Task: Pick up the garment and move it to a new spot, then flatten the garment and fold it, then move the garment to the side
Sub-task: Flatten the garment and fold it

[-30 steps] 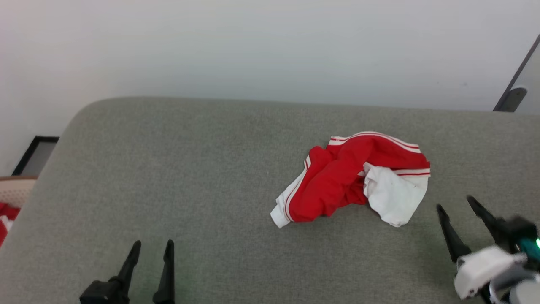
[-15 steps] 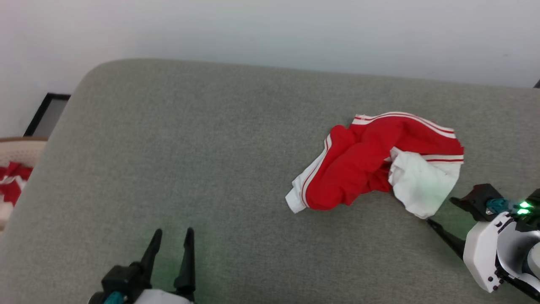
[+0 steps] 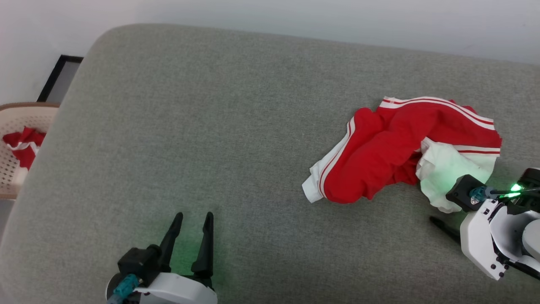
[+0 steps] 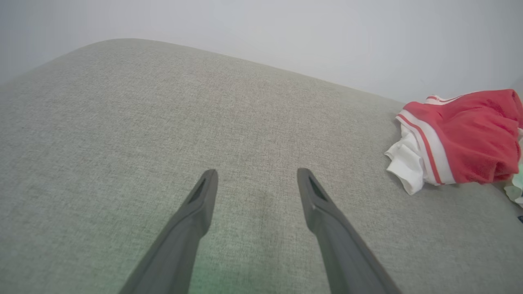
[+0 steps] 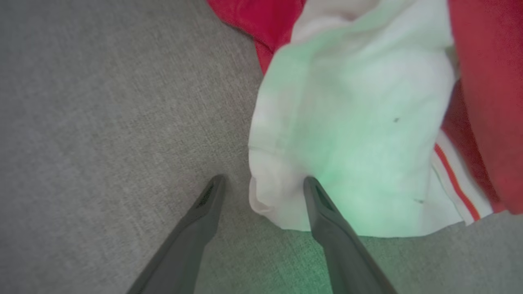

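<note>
The garment [image 3: 379, 156], a soft red shirt with white sleeves and red-and-white striped trim, lies crumpled in a loose heap on the right part of a grey, coarsely woven, padded surface [image 3: 211, 126] with a rounded corner. One white sleeve spills from the heap's near right side, and a striped white band runs down its left edge. The right hand [image 5: 263, 179] is released, its two long dark tapered fingers spread on either side of the lower corner of that white sleeve. One fingertip overlaps the cloth, though whether it touches cannot be told, and a green glow falls on the sleeve. The left hand [image 3: 194, 215] is also released and empty, fingers parted above bare grey weave, well apart from the garment. Off the surface's left edge stands a pale beige perforated basket [image 3: 25, 106] holding a bunched red cloth [image 3: 23, 143] with a white line.
</note>
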Robot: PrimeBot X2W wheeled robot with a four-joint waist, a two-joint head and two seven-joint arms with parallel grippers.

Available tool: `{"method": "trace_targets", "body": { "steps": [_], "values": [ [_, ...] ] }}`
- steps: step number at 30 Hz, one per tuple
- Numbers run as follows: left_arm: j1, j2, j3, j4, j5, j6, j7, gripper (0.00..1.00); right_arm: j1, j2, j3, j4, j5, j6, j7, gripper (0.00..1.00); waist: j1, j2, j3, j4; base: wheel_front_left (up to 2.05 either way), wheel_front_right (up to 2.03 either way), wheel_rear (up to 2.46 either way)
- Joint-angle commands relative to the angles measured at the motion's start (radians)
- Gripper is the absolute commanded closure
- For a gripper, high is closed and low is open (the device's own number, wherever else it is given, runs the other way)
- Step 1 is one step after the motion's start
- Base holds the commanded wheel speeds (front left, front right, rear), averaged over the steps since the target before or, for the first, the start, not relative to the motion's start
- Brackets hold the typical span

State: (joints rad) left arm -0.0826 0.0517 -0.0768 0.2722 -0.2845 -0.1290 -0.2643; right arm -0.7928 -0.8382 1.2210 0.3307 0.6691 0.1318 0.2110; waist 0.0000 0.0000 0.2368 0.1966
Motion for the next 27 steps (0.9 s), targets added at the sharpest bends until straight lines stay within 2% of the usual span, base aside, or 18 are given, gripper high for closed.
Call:
{"method": "trace_targets", "body": {
  "steps": [1, 3, 4, 5, 6, 7, 8, 9, 17, 27],
  "values": [
    [-0.01, -0.001, 0.0, 0.001, -0.009, -0.002, 0.0, 0.0, 0.006, 0.011, 0.031, 0.02, 0.004, -0.002, 0.004, 0.0, 0.0, 0.0, 0.009, 0.009, 0.0, 0.0, 0.0],
    [-0.014, -0.001, -0.003, 0.002, -0.016, -0.002, 0.0, 0.0, -0.003, 0.011, 0.05, 0.032, 0.004, -0.002, 0.002, 0.02, 0.0, 0.0, 0.011, 0.011, 0.0, 0.0, 0.0],
    [-0.015, -0.001, -0.003, 0.001, -0.018, -0.002, 0.0, 0.0, -0.008, 0.01, 0.056, 0.038, 0.004, -0.002, -0.002, 0.33, 0.0, 0.0, 0.012, 0.011, 0.0, 0.0, 0.0],
    [-0.014, -0.001, -0.003, 0.001, -0.022, -0.002, 0.0, 0.0, -0.012, 0.01, 0.058, 0.048, 0.0, -0.003, -0.006, 0.6, 0.0, 0.0, 0.013, 0.011, 0.0, 0.0, 0.0],
    [-0.013, -0.001, -0.003, 0.0, -0.024, -0.002, 0.0, 0.0, -0.016, 0.01, 0.06, 0.059, -0.01, -0.004, -0.012, 0.73, 0.0, 0.0, 0.014, 0.01, 0.0, 0.0, 0.0],
    [-0.012, -0.001, -0.002, -0.001, -0.024, -0.002, 0.0, 0.0, -0.019, 0.01, 0.061, 0.067, -0.014, -0.005, -0.017, 0.79, 0.0, 0.0, 0.015, 0.009, 0.0, 0.0, 0.0],
    [-0.011, -0.001, 0.0, -0.002, -0.026, -0.002, 0.0, 0.0, -0.02, 0.01, 0.063, 0.075, -0.016, -0.005, -0.02, 0.94, 0.0, 0.0, 0.015, 0.006, 0.0, 0.0, 0.0],
    [-0.01, -0.001, 0.002, -0.003, -0.028, -0.002, 0.0, 0.0, -0.021, 0.01, 0.065, 0.08, -0.017, -0.005, -0.022, 0.99, 0.0, 0.0, 0.015, 0.003, 0.0, 0.0, 0.0],
    [-0.017, -0.001, 0.012, -0.012, -0.026, -0.002, 0.0, 0.0, -0.038, -0.025, 0.067, 0.095, 0.011, -0.003, -0.065, 1.0, 0.0, 0.0, 0.015, -0.029, 0.0, 0.0, 0.0],
    [-0.025, -0.001, 0.028, -0.026, -0.018, -0.002, 0.0, 0.0, -0.042, -0.159, 0.019, 0.146, 0.091, -0.002, -0.16, 1.0, 0.0, 0.0, 0.034, -0.068, 0.0, 0.0, 0.0]
  ]
}}
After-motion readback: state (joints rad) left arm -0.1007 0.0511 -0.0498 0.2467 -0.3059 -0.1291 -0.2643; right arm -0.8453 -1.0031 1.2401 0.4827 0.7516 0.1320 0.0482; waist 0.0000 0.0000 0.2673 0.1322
